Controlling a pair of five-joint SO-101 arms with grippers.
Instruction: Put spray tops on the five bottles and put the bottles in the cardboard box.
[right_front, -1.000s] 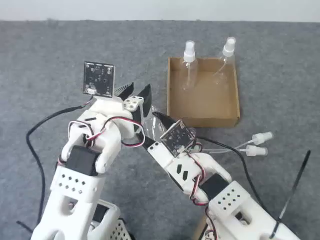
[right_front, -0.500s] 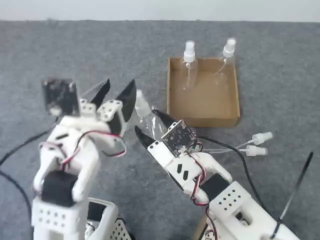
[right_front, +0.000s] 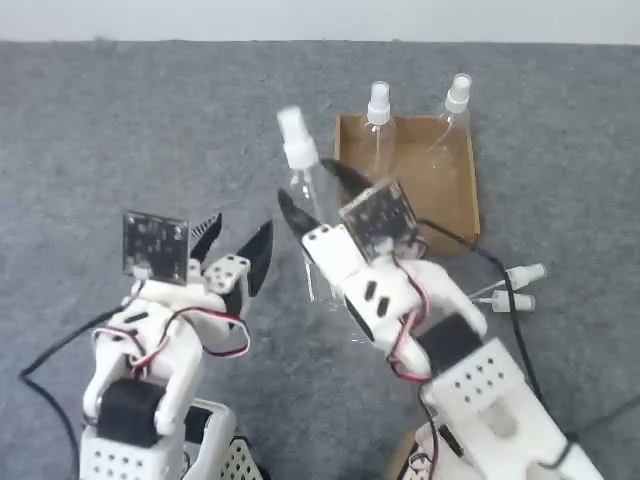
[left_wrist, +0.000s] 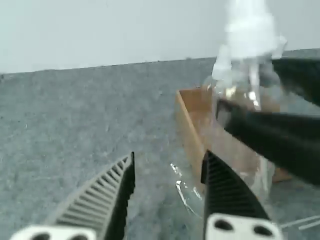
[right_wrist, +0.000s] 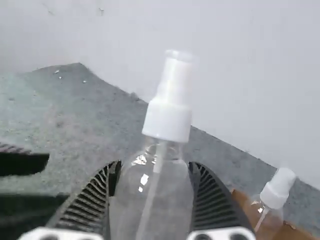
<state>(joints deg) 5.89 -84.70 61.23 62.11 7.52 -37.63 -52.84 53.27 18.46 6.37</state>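
1. High view: a capped bottle (right_front: 300, 182) is clamped upright in the right gripper (right_front: 315, 190). The cardboard box (right_front: 410, 200) is set at 3 o'clock of it, with two more capped bottles (right_front: 378, 115) stood along its 12 o'clock wall. Two loose spray tops (right_front: 520, 285) are laid at 4 o'clock of the box. The left gripper (right_front: 240, 228), at 8 o'clock of the held bottle, is spread apart and empty.
2. Left wrist view: the left gripper (left_wrist: 168, 157) is seen parted. The bottle (left_wrist: 245, 75) and the box (left_wrist: 186, 117) are seen beyond it.
3. Right wrist view: the right gripper (right_wrist: 154, 170) is closed on the bottle (right_wrist: 155, 195), whose white spray top (right_wrist: 170, 105) is fitted.
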